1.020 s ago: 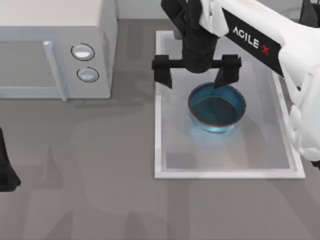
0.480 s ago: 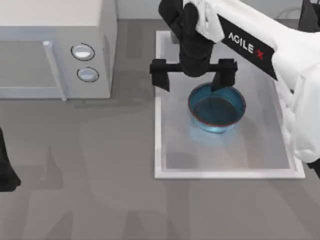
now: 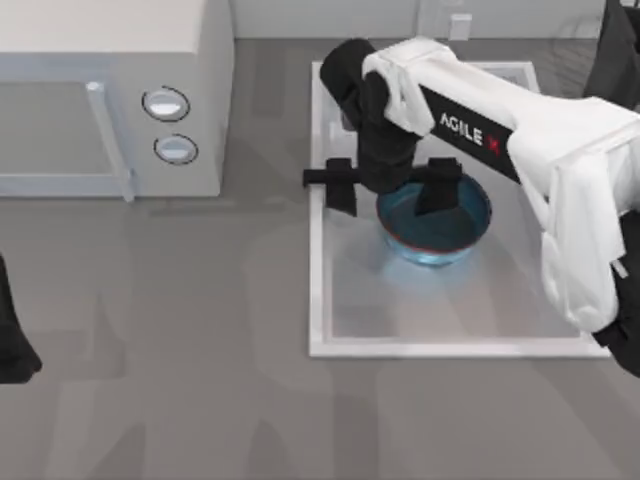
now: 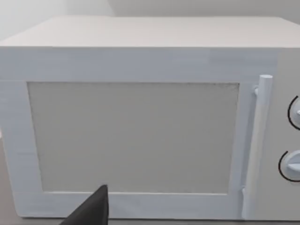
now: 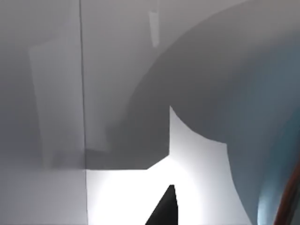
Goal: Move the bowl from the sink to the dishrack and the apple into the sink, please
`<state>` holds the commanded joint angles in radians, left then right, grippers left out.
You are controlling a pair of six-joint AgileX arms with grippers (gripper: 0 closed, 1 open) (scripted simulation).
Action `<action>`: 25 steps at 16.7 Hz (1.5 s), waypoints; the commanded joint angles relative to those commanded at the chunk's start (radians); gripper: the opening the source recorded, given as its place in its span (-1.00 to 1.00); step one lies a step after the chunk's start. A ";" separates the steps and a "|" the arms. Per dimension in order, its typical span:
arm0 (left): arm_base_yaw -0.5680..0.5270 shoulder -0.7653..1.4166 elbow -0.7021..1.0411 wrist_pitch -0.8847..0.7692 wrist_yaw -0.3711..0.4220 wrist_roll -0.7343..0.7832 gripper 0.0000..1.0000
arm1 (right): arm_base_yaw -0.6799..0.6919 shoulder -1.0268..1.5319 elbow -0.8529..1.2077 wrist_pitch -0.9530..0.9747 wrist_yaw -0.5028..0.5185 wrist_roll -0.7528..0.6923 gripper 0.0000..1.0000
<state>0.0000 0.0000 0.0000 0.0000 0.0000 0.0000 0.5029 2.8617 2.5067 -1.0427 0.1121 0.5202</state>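
Right gripper (image 3: 392,188) is down in the large white rectangular sink (image 3: 440,348), fingers spread wide apart and straddling the near-left wall of the round glossy blue-teal bowl (image 3: 445,235): one black finger hangs over the bowl's inside, the other sits outside it, by the sink's left rim. No clamp yet, nothing held. Bowl sits on the sink floor, roughly mid-basin, a bit toward the back.

Progress, as I read it: early. Bowl not lifted, so leg one (bowl to dishrack) is at the pre-grasp stage. Closing on the rim, lifting and carrying are all left, then the whole apple leg.

Left gripper (image 3: 12,350) is parked at the table's left edge; can't tell how its fingers stand. Its wrist cam faces the boxy white microwave (image 4: 140,136), w/ a vertical bar handle and two round knobs.

Writing: "AGILE" plus a red X mark on the right arm's white forearm. Nothing else legible.
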 joint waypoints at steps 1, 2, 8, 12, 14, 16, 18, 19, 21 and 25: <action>0.000 0.000 0.000 0.000 0.000 0.000 1.00 | 0.000 0.000 0.000 0.000 0.000 0.000 1.00; 0.000 0.000 0.000 0.000 0.000 0.000 1.00 | 0.000 0.000 0.000 0.000 0.000 0.000 1.00; 0.000 0.000 0.000 0.000 0.000 0.000 1.00 | 0.000 0.000 0.000 0.000 0.000 0.000 0.25; 0.000 0.000 0.000 0.000 0.000 0.000 1.00 | 0.000 0.000 0.000 0.000 0.000 0.000 -0.36; 0.000 0.000 0.000 0.000 0.000 0.000 1.00 | 0.000 0.000 0.000 0.000 0.000 0.000 -0.66; 0.000 0.000 0.000 0.000 0.000 0.000 1.00 | 0.000 0.000 0.000 0.000 0.000 0.000 -0.96; 0.000 0.000 0.000 0.000 0.000 0.000 1.00 | 0.000 0.000 0.000 0.000 0.000 0.000 -1.00; 0.000 0.000 0.000 0.000 0.000 0.000 1.00 | 0.000 0.000 0.000 0.000 0.000 0.000 -1.00; 0.000 0.000 0.000 0.000 0.000 0.000 1.00 | 0.000 0.000 0.000 0.000 0.000 0.000 -1.00; 0.000 0.000 0.000 0.000 0.000 0.000 1.00 | -0.003 -0.007 -0.004 0.000 0.001 0.000 -1.00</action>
<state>0.0000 0.0000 0.0000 0.0000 0.0000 0.0000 0.5001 2.8542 2.5030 -1.0422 0.1129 0.5204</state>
